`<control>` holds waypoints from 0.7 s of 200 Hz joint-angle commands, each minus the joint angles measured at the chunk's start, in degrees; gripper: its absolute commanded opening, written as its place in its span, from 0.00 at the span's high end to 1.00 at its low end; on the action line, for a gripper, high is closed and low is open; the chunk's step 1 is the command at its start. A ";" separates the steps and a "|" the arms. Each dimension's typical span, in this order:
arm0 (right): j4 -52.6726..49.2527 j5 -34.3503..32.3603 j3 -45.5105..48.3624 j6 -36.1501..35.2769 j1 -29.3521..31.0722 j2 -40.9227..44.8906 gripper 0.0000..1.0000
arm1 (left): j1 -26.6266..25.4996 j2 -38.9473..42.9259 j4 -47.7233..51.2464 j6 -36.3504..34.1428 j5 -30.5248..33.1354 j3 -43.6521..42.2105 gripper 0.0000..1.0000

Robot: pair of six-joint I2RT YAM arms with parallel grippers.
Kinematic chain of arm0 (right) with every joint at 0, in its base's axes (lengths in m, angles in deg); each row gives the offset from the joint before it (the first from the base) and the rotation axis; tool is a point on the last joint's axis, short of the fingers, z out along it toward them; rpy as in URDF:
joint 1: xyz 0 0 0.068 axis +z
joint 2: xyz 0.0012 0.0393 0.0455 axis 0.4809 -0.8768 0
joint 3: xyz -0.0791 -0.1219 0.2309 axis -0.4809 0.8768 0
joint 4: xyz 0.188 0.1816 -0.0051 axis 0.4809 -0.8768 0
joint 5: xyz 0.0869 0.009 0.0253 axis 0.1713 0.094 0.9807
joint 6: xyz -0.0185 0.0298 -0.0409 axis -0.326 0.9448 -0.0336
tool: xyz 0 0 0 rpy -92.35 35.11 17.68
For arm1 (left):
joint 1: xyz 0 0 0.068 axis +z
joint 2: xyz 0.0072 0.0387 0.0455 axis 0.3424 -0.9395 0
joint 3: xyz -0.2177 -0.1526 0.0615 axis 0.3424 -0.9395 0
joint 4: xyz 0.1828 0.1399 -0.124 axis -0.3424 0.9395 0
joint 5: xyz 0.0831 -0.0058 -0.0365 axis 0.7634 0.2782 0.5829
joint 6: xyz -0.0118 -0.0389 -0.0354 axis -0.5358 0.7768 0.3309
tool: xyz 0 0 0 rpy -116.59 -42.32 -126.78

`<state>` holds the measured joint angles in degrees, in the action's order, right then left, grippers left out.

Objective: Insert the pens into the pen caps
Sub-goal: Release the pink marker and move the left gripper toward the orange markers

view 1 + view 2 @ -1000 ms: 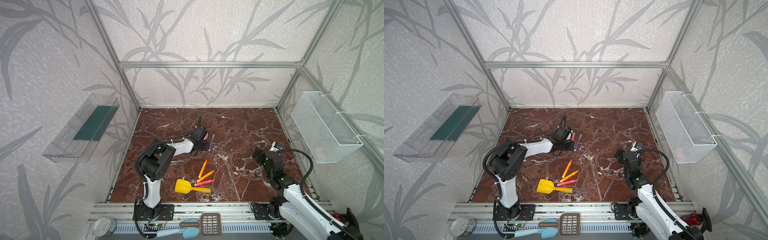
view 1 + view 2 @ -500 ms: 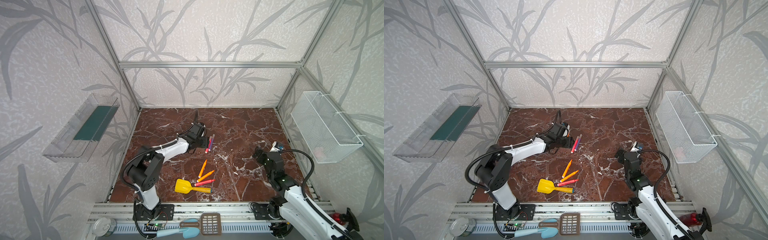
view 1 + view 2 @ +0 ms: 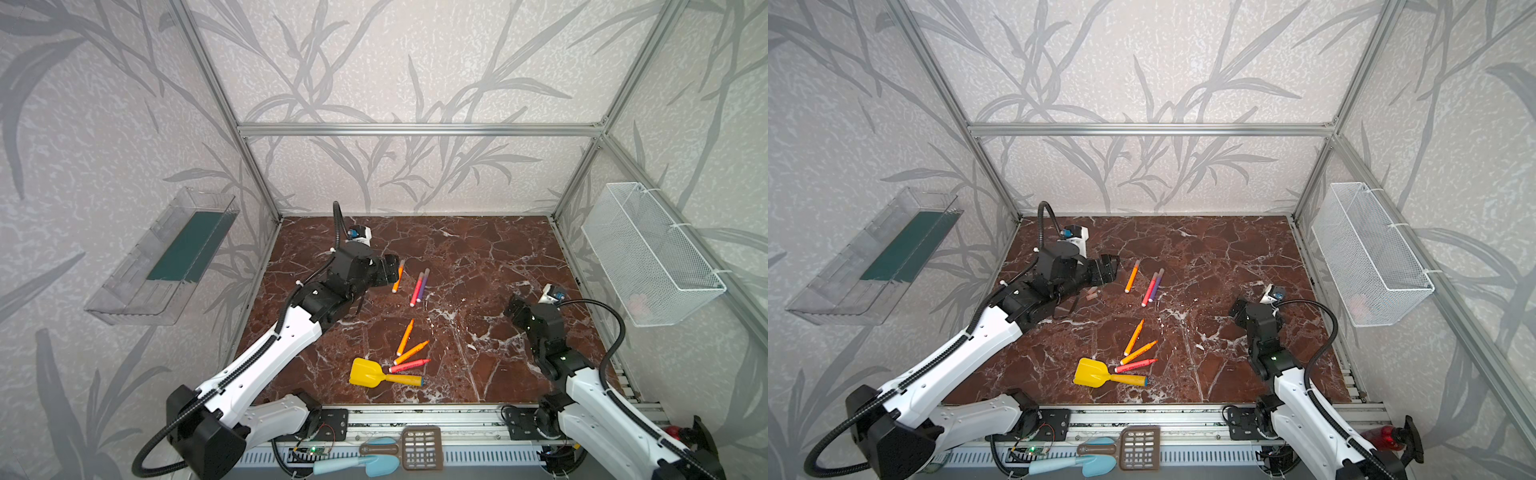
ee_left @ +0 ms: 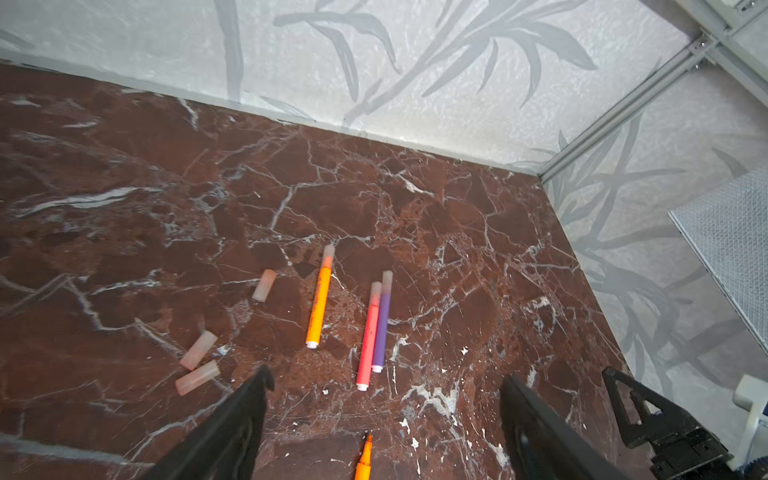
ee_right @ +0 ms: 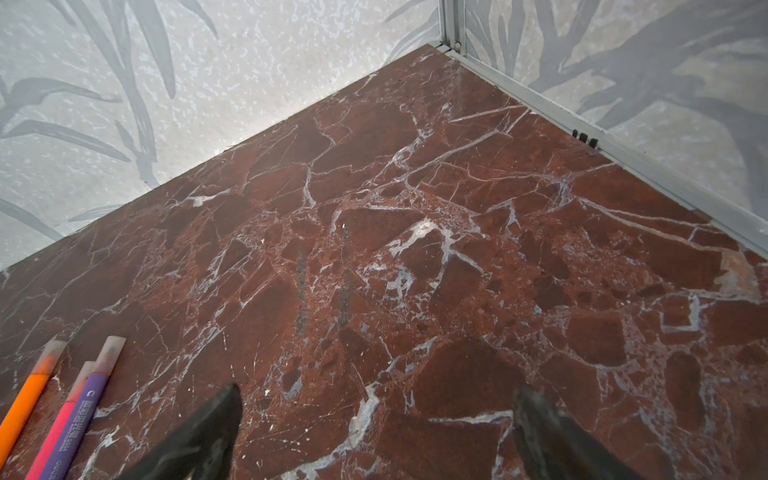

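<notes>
Three capped pens lie side by side at mid-table: orange [image 4: 319,303], pink-red [image 4: 369,336] and purple [image 4: 382,324], seen in both top views, orange [image 3: 397,277] [image 3: 1132,276] nearest my left gripper. Three loose pen caps [image 4: 264,285] [image 4: 198,350] [image 4: 197,377] lie beside them. Nearer the front lie three uncapped pens, two orange [image 3: 405,336] [image 3: 411,352] and one pink-red [image 3: 409,365]. My left gripper [image 4: 386,378] [image 3: 390,270] is open and empty, raised high above the table, to the left of the capped pens. On the right, my right gripper [image 5: 378,395] [image 3: 513,305] hangs open over bare marble.
A yellow toy shovel [image 3: 368,372] lies beside the uncapped pens near the front edge. A white wire basket [image 3: 648,253] hangs on the right wall and a clear tray [image 3: 166,257] on the left wall. Utensils [image 3: 399,451] rest on the front rail.
My left gripper has opened and drawn back to the left, leaving the capped orange pen on the table beside the pink-red and purple ones. The right arm has barely moved.
</notes>
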<state>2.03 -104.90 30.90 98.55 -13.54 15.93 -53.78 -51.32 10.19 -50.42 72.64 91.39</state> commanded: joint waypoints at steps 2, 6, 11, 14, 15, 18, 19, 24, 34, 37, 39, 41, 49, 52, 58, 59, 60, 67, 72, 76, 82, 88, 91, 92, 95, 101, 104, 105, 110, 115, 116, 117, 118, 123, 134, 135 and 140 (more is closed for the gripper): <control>2.99 -2.20 -0.36 0.82 -0.26 -0.20 0.01 | -0.05 1.87 4.31 1.48 3.76 -1.28 0.11; 2.87 -2.26 -0.36 0.90 -0.26 -0.06 0.00 | -0.02 1.95 4.55 1.59 3.88 -1.42 0.11; 2.70 -2.34 -0.29 0.99 -0.26 0.18 0.00 | 0.02 2.04 4.54 1.88 4.02 -1.65 0.11; 2.64 -2.28 -0.20 1.02 -0.26 0.36 0.01 | -0.06 2.04 4.36 2.01 4.13 -1.79 0.11; 2.57 -2.28 -0.19 1.01 -0.30 0.44 0.01 | -0.02 2.04 4.31 2.09 4.22 -1.83 0.11; 2.61 -2.27 -0.11 1.00 -0.27 0.62 0.01 | -0.06 2.04 4.18 2.42 4.21 -2.00 0.11; 2.60 -2.27 -0.06 1.00 -0.26 0.70 0.01 | -0.03 2.00 4.09 2.51 4.13 -2.07 0.11; 2.51 -2.12 0.12 1.00 -0.26 0.94 0.00 | -0.07 1.83 3.96 2.98 3.96 -2.14 0.11; 2.16 -2.01 0.47 1.00 -0.26 1.84 0.00 | -0.08 1.44 4.85 2.85 2.96 -1.35 0.13; 2.03 -2.01 0.59 1.04 -0.26 2.10 0.00 | -0.08 1.43 5.29 2.68 2.76 -1.02 0.14; 1.99 -2.01 0.72 1.01 -0.26 2.34 0.01 | -0.01 1.43 5.57 2.58 2.80 -0.83 0.14; 1.91 -2.01 0.77 1.00 -0.26 2.58 0.01 | -0.04 1.54 5.81 2.53 3.02 -0.76 0.14; 1.67 -1.98 1.12 1.00 -0.26 3.50 0.00 | -0.01 2.13 6.30 2.98 4.50 -0.93 0.13; 1.55 -1.93 1.26 1.00 -0.26 3.84 0.01 | -0.10 2.42 6.61 3.42 4.95 -1.06 0.12; 1.44 -1.98 1.59 1.00 -0.26 4.47 0.01 | -0.28 2.91 7.33 3.94 4.25 -0.93 0.11; 1.45 -1.95 1.63 1.00 -0.26 4.56 0.01 | -0.36 2.96 7.50 3.93 4.11 -0.88 0.11; 1.49 -1.94 1.69 1.00 -0.26 4.60 0.01 | -0.39 3.07 7.64 3.93 3.99 -0.81 0.11; 1.70 -1.89 2.03 0.85 -0.26 5.19 0.00 | -1.23 3.88 7.62 3.57 3.47 -0.78 0.12; 1.75 -1.89 2.19 0.79 -0.26 5.46 0.01 | -1.96 4.54 6.94 3.30 3.62 -1.27 0.12; 1.72 -1.77 2.25 0.74 -0.26 5.62 0.00 | -2.25 5.19 6.11 2.93 3.41 -1.89 0.12; 1.71 -1.71 2.28 0.73 -0.26 5.75 0.01 | -2.37 6.01 5.34 2.43 2.41 -2.83 0.11; 1.71 -1.60 2.27 0.73 -0.26 5.78 0.01 | -2.41 6.66 5.67 2.09 3.36 -3.36 0.10; 1.78 -1.57 2.35 0.73 -0.26 5.68 0.00 | -2.44 7.03 5.89 2.40 4.88 -3.70 0.03; 1.79 -1.62 2.36 0.73 -0.26 5.69 0.00 | -2.44 7.17 6.00 2.63 5.43 -3.76 0.02; 1.86 -1.46 2.30 0.73 -0.26 5.58 0.01 | -2.46 7.41 6.15 3.45 6.88 -4.32 0.01; 2.00 -1.32 2.28 0.65 -0.26 5.44 0.00 | -2.22 7.96 6.10 4.17 8.25 -5.46 0.01; 1.98 -1.22 2.22 0.65 -0.26 5.30 0.00 | -1.94 8.13 6.21 4.06 8.53 -5.89 0.01; 1.98 -1.22 2.20 0.65 -0.26 5.28 0.00 | -1.85 8.16 6.24 4.04 8.66 -5.99 0.01; 1.98 -1.08 2.11 0.64 -0.26 5.08 0.01 | -1.70 8.27 6.53 4.01 9.21 -6.60 0.01; 2.06 -0.96 2.04 0.67 -0.26 4.83 0.00 | -1.51 8.32 6.64 3.69 9.42 -7.14 0.01; 2.10 -0.96 2.03 0.66 -0.26 4.78 0.00 | -1.46 8.30 6.63 3.54 9.41 -7.24 0.01; 2.13 -0.91 2.02 0.65 -0.26 4.76 0.00 | -1.43 8.29 6.59 3.34 9.41 -7.42 0.01; 2.14 -0.85 1.98 0.65 -0.26 4.71 0.00 | -1.41 8.29 6.52 3.15 9.36 -7.51 0.01; 2.23 -0.78 1.97 0.66 -0.26 4.49 0.00 | -1.32 8.30 6.24 2.03 9.09 -8.09 0.01; 2.41 -0.37 1.73 0.49 -0.26 4.04 0.00 | -1.12 8.40 5.06 0.07 9.36 -9.87 0.01; 2.41 -0.36 1.74 0.48 -0.26 3.99 0.00 | -1.13 8.39 4.92 0.02 9.47 -10.01 0.01; 2.41 -0.19 1.60 0.39 -0.26 3.81 0.00 | -0.87 8.41 3.74 -0.50 9.54 -11.26 0.01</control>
<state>3.04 -105.44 32.83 99.10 -13.54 20.39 -55.31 -42.95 14.63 -48.62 78.87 83.76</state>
